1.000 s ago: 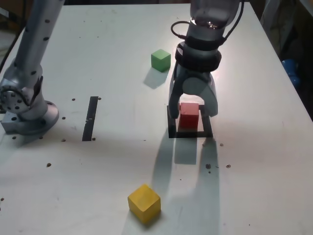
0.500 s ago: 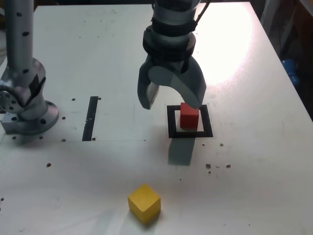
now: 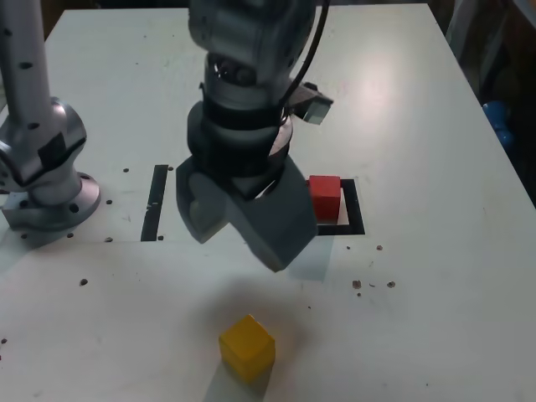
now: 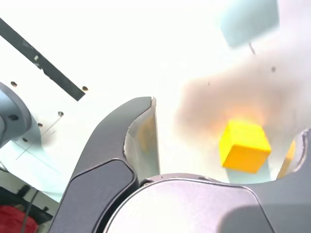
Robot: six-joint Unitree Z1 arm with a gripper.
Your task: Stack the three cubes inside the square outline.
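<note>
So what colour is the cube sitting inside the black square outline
Red. The cube in the square outline shows best in the exterior view.

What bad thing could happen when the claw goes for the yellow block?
The open claw hangs high above the yellow cube, which sits turned at an angle, so the fingers might catch its corners and twist or push it away. Later, setting it on the red cube off-center could make it slide off.

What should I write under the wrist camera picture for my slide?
Open gripper above the table, with the yellow cube between its fingers.
</note>
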